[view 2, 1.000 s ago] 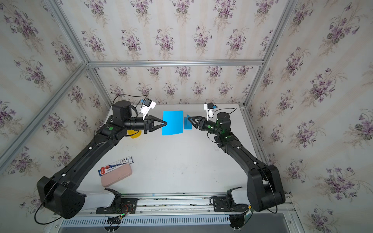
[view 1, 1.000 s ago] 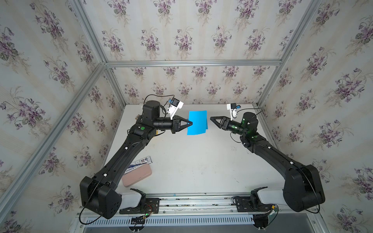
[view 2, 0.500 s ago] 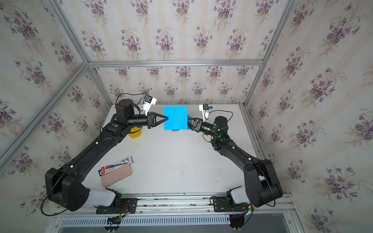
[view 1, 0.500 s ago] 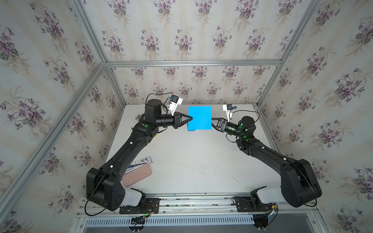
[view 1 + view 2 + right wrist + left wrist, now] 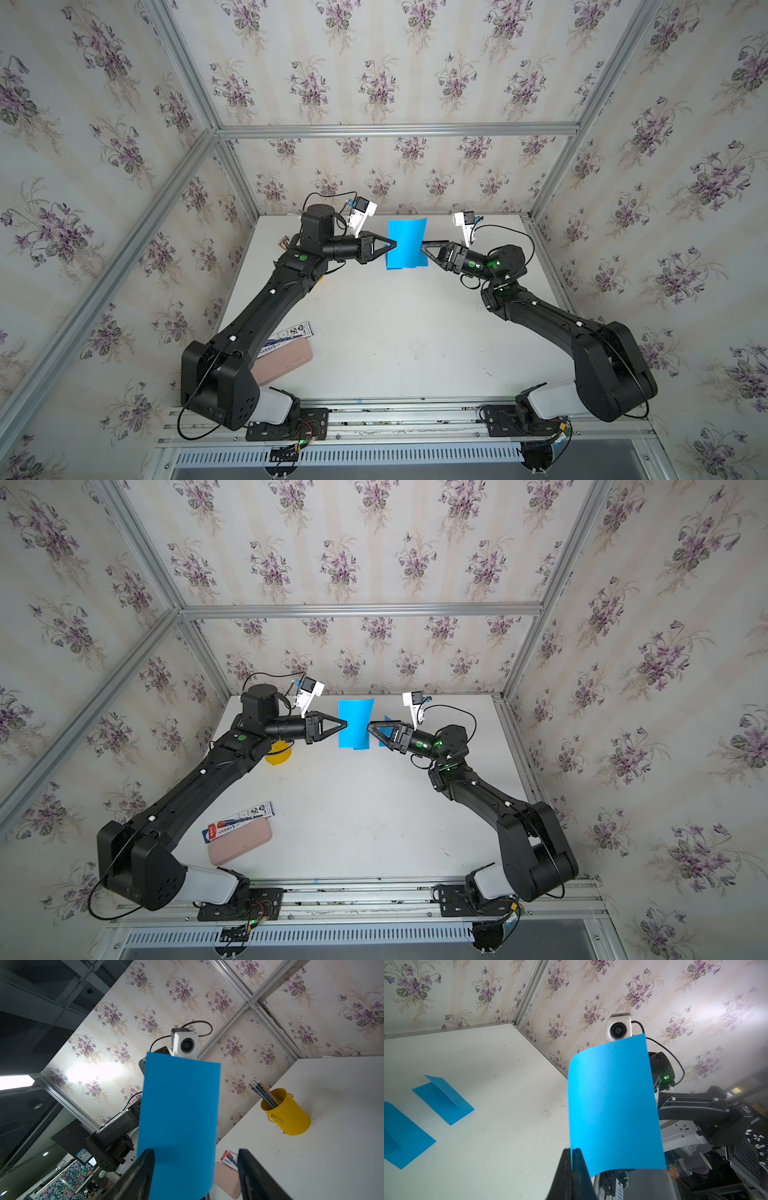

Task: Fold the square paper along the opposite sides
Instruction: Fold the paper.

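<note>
**Blue sheet pinched on one side, far side sits between open jaws**

In both top views the square blue paper [image 5: 406, 243] [image 5: 353, 723] hangs in the air at upper centre of the frame, above the white table [image 5: 395, 332], upright and slightly bowed. The left gripper [image 5: 392, 244] comes at it from the left of the frame, and its jaws are pressed fully together on the middle of the sheet's left edge. The left wrist view shows that same pinch at bottom centre [image 5: 573, 1159].

The right gripper [image 5: 424, 245] faces it from the right of the frame, level with the left one, with its tips at the sheet's opposite edge. In the right wrist view its jaws stand wide apart and hold nothing. The paper [image 5: 178, 1115] runs down between them, closer to the jaw at lower left; whether it touches that jaw cannot be told.

The right arm is nearest the free edge, so the next move probably turns on that edge staying between its jaws as they close.

Two folded blue sheets [image 5: 444, 1101] lie on the table, and a yellow pencil cup [image 5: 286, 1113] stands apart
</note>
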`<state>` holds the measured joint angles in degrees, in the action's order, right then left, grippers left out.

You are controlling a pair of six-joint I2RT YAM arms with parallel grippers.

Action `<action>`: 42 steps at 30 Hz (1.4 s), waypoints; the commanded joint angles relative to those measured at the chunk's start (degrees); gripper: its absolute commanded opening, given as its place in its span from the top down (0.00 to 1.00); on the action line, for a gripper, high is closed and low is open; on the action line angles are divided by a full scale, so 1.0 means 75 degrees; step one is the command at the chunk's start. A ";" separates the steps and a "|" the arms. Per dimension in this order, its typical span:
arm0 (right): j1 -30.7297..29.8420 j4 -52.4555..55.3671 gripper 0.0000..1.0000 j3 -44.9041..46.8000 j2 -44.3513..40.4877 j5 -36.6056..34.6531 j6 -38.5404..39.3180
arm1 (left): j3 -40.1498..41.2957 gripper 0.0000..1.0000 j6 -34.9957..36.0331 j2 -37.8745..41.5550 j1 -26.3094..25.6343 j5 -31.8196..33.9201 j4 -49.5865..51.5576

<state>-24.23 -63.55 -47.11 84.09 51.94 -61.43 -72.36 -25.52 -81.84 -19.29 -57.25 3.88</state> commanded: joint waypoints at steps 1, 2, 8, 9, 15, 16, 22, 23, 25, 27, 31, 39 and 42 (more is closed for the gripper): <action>-0.0117 -0.0462 0.32 -0.0217 0.0262 0.0172 -0.0161 | 0.0005 1.00 0.0064 0.0042 -0.0006 -0.0217 -0.0122; -0.0138 -0.0540 0.32 -0.0292 0.0360 0.0215 -0.0203 | 0.0009 1.00 0.0080 0.0043 -0.0007 -0.0229 -0.0120; -0.0298 -0.0734 0.35 -0.0659 0.0768 0.0511 -0.0423 | -0.0105 1.00 0.0186 0.0042 -0.0009 -0.0381 0.0006; -0.0307 -0.0738 0.36 -0.0706 0.0814 0.0560 -0.0435 | -0.0119 1.00 0.0203 0.0039 -0.0007 -0.0401 0.0049; -0.0492 -0.0888 0.45 -0.0925 0.1085 0.0962 -0.0524 | -0.0243 0.98 0.0255 0.0039 -0.0008 -0.0572 0.0197; -0.0516 -0.0948 0.46 -0.0936 0.1109 0.1012 -0.0582 | -0.0244 0.98 0.0239 0.0049 -0.0006 -0.0612 0.0177; -0.0578 -0.1082 0.61 -0.0929 0.1080 0.1123 -0.0654 | -0.0062 0.94 0.0068 0.0360 -0.0006 -0.0798 -0.0113; -0.0578 -0.1129 0.62 -0.0937 0.1080 0.1156 -0.0679 | -0.0058 0.92 0.0022 0.0354 -0.0006 -0.0839 -0.0168; -0.0578 -0.1226 0.66 -0.0955 0.1080 0.1205 -0.0747 | -0.0025 0.90 -0.0093 0.0342 -0.0003 -0.0908 -0.0308; -0.0578 -0.1302 0.68 -0.0960 0.1070 0.1220 -0.0814 | 0.0040 0.88 -0.0254 0.0342 -0.0006 -0.0984 -0.0544; -0.0578 -0.1362 0.69 -0.0982 0.1069 0.1219 -0.0848 | 0.0224 0.81 -0.0652 0.0319 -0.0006 -0.1114 -0.1198; -0.0578 -0.1036 0.75 -0.1191 0.1174 0.1298 -0.0725 | 0.0459 0.75 -0.1083 0.0434 -0.0006 -0.1305 -0.1877; -0.0561 -0.0780 0.75 -0.1274 0.1174 0.1335 -0.0562 | 0.0480 0.74 -0.1001 0.0494 0.0005 -0.1309 -0.1778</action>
<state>-28.51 -70.30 -56.03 92.84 61.19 -67.20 -68.77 -33.06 -78.70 -19.35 -65.80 -6.87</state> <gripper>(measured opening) 0.246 0.263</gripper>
